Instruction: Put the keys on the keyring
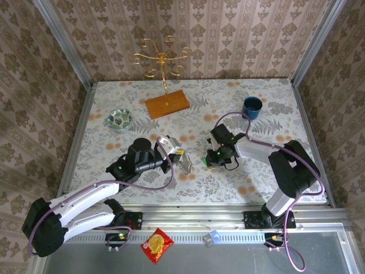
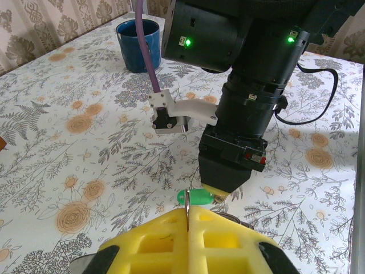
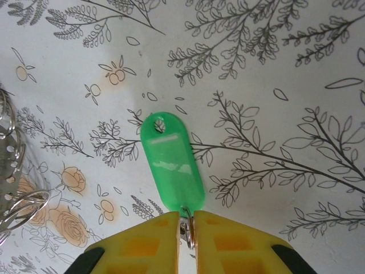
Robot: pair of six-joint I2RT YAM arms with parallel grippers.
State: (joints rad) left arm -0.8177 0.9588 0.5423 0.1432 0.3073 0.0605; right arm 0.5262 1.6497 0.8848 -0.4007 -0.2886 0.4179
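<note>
A green key [image 3: 171,165] lies flat on the flowered tablecloth. My right gripper [image 3: 186,220] is partly open around the small metal ring at its near end. The top view places that gripper [image 1: 206,161] at mid-table, with the key [image 1: 203,162] at its tip. My left gripper [image 2: 189,212] is shut on the keyring [image 2: 187,200], a thin metal band seen edge-on between the yellow fingers. Just beyond that band the key [image 2: 199,198] pokes out from under the right gripper [image 2: 219,193]. From above, the left gripper [image 1: 180,154] faces the right one, with the keyring [image 1: 185,164] between them.
A blue cup [image 1: 252,107] stands at the back right. A small patterned bowl [image 1: 120,119] sits at the left. A gold wire stand on a wooden base [image 1: 166,104] stands at the back. The keyring's metal loops [image 3: 25,204] hang left of the key.
</note>
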